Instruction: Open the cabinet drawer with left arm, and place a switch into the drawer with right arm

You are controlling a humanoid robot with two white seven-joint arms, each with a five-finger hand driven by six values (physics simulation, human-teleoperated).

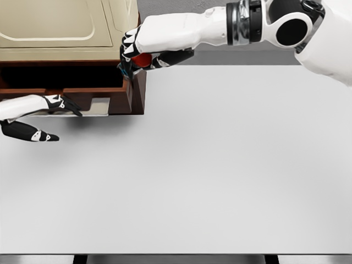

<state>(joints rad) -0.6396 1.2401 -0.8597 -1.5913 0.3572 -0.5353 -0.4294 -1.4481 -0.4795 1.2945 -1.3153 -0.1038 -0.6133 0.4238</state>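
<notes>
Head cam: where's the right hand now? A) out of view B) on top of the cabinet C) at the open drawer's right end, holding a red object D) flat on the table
C: the right hand is curled around a red object at the right end of the open drawer.

The cabinet [71, 33] is sitting at the bench's [220, 165] far left corner — its drawer [71, 93] pulled out. The right hand [144, 55] is hovering at the cabinet's right edge — the left hand [38, 115] just before the drawer.
</notes>
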